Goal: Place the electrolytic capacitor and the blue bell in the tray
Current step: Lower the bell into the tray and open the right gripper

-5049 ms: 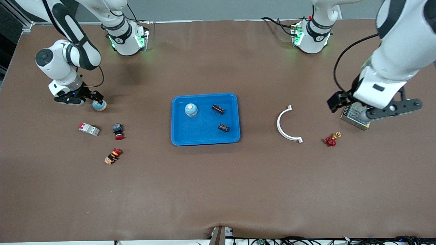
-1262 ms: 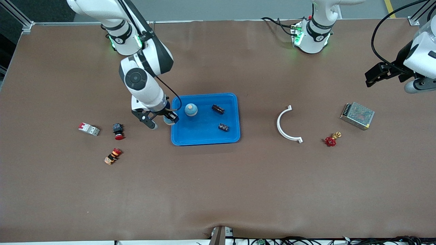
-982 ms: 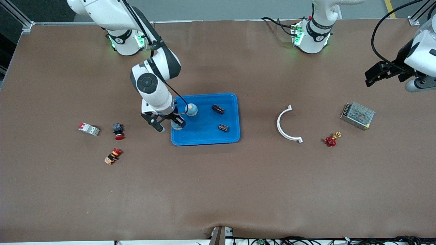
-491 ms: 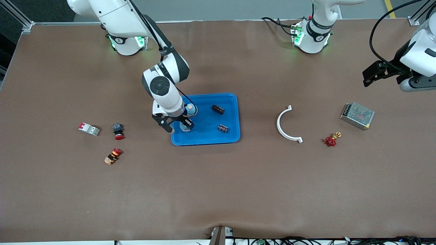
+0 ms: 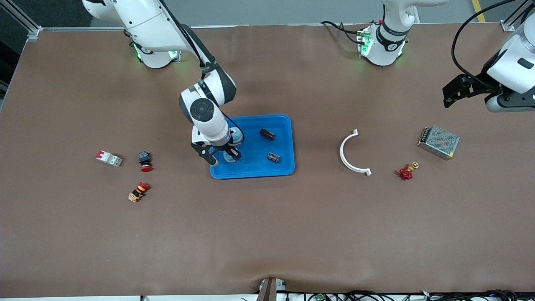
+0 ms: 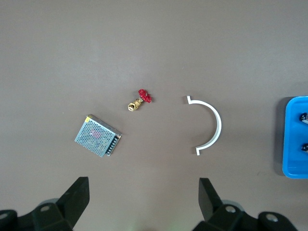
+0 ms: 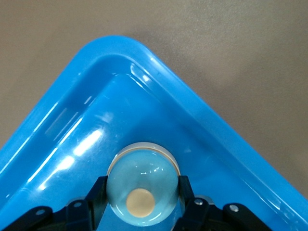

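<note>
Blue bell (image 7: 142,187) is sitting clamped between the right gripper's (image 5: 223,155) fingers just inside the tray (image 5: 284,169) corner, so lowering it flat before releasing looks wise, while the left gripper (image 6: 142,204) is waiting wide open near the left arm's end of the table

Brown matte table (image 5: 267,234) fills view; grey wall strip at the top edge, cables (image 5: 376,296) along the bottom edge.

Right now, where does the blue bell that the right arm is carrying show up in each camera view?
Front view: the held blue bell sits between the right gripper fingers, over the tray.
Left wrist view: not in it; only the tray's edge shows.
Right wrist view: bell at lower centre.
Shared landmark: the blue tray.
</note>
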Controlling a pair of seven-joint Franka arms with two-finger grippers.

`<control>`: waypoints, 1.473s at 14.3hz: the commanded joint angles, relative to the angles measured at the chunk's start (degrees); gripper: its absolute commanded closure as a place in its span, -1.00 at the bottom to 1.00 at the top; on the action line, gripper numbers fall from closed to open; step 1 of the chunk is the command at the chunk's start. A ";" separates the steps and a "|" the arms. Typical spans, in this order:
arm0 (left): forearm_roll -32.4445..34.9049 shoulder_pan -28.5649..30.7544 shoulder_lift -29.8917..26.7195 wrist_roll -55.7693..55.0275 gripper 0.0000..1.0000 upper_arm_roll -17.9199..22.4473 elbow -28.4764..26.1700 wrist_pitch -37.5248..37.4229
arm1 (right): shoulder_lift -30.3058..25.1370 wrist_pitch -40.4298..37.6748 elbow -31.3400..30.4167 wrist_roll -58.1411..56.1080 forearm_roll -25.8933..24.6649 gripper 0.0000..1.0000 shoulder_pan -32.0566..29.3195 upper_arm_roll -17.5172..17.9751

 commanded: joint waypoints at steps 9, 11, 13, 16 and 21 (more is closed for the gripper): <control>-0.75 0.05 -0.26 1.24 -1.00 0.22 0.18 0.74 | 1.50 1.34 2.21 3.43 -0.20 -1.00 0.59 -0.77; -1.02 0.05 -0.35 1.16 -1.00 0.22 0.18 0.57 | 1.24 -0.06 3.35 2.72 -0.38 -1.00 -0.29 -0.86; -1.02 0.05 -0.61 1.07 -1.00 0.22 0.18 0.39 | 1.15 -4.52 6.59 1.32 -0.99 -1.00 -0.99 -1.47; -1.02 0.31 -0.79 0.98 -1.00 0.22 0.18 0.30 | 1.23 -13.75 13.26 -3.06 -1.08 -1.00 -4.15 -1.48; -1.02 0.32 -1.14 1.24 -1.00 0.14 0.01 -0.22 | 0.53 -20.81 16.89 -19.74 -1.08 -1.00 -11.97 -1.48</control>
